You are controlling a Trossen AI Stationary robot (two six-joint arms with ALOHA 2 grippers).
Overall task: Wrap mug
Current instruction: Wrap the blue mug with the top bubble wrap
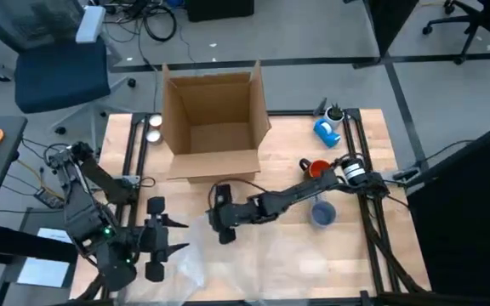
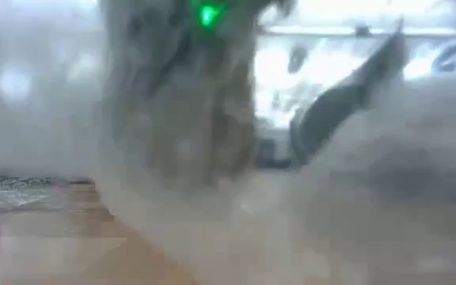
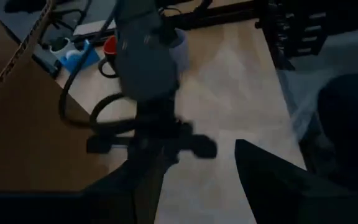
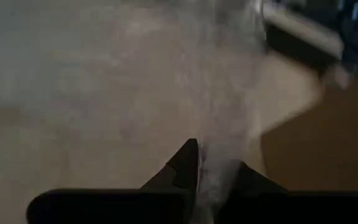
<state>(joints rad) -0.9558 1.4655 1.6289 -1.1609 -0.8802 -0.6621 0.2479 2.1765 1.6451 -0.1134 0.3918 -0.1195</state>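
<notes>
The right gripper [image 1: 222, 223] hung low over the middle of the wooden table [image 1: 373, 170], just in front of the open cardboard box [image 1: 213, 119], its fingers [image 4: 185, 163] pinched together on a fold of clear plastic wrap [image 4: 219, 93] that rose up from between them. The wrap lay crumpled across the table's near side, spreading from below that gripper toward the right. The left gripper [image 1: 162, 240] hovered near the table's front left edge, its fingers [image 1: 173, 250] spread apart and holding nothing. The grey-blue mug [image 1: 322, 213] stood upright on bare wood beside the right arm's forearm, near the wrap but apart from both grippers. Behind it sat a red mug [image 1: 314, 167], and farther back a blue tape dispenser [image 1: 327, 131].
</notes>
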